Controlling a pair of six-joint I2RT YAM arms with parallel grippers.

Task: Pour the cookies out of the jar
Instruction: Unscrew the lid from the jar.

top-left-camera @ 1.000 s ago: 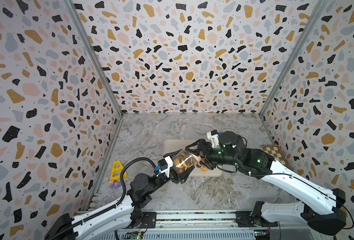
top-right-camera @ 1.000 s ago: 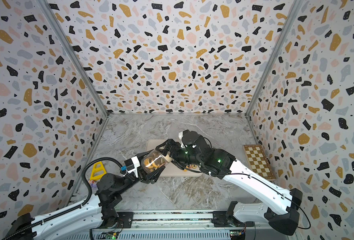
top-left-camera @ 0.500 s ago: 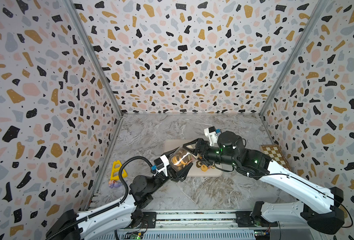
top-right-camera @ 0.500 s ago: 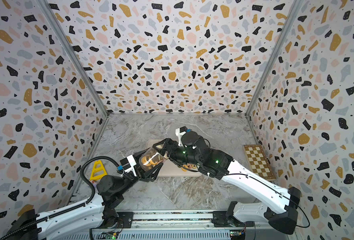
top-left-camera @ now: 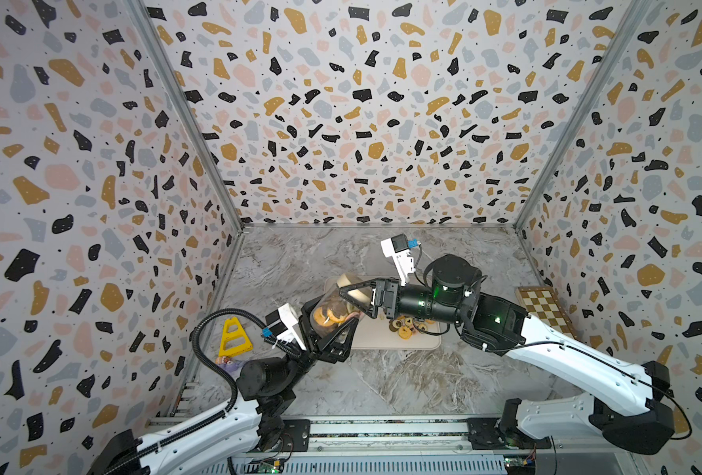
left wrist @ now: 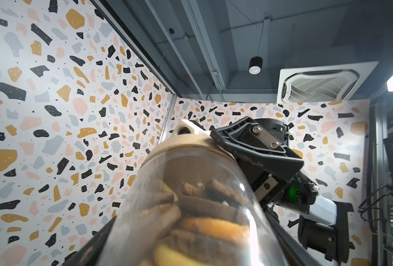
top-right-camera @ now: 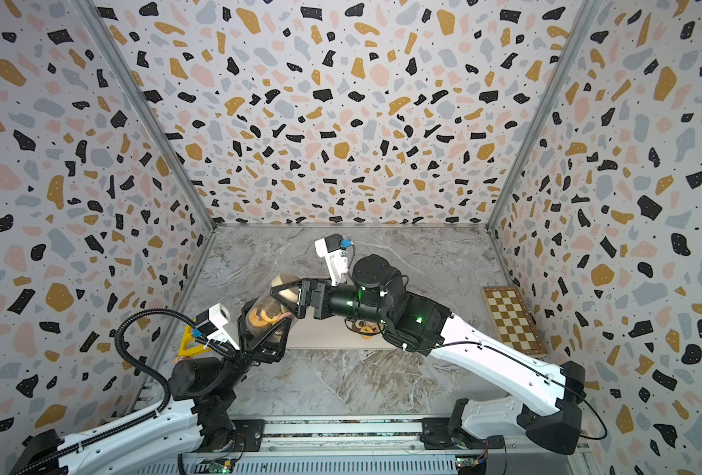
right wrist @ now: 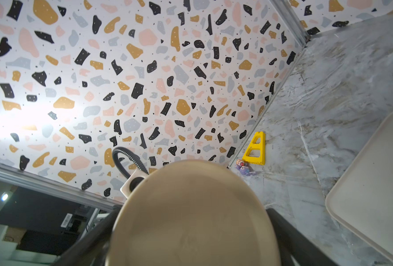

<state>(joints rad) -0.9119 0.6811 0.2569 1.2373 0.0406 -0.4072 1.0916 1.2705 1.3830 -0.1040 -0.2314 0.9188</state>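
Left gripper (top-left-camera: 332,320): clenched around the tilted jar (top-left-camera: 326,314)
Right gripper (top-left-camera: 351,299): grasping the beige lid (right wrist: 190,218) at the jar's mouth
Cookies (left wrist: 214,226): inside jar; some loose on tray (top-left-camera: 382,343), right of it

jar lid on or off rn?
On. In the left wrist view the beige lid caps the mouth of the jar; the right gripper clamps it. Tight or loose: cannot tell.

The jar (top-left-camera: 329,314) with lid (top-left-camera: 348,283) on hangs over the tray's (top-left-camera: 382,340) left end, cookies (top-left-camera: 403,328) on it rightward.
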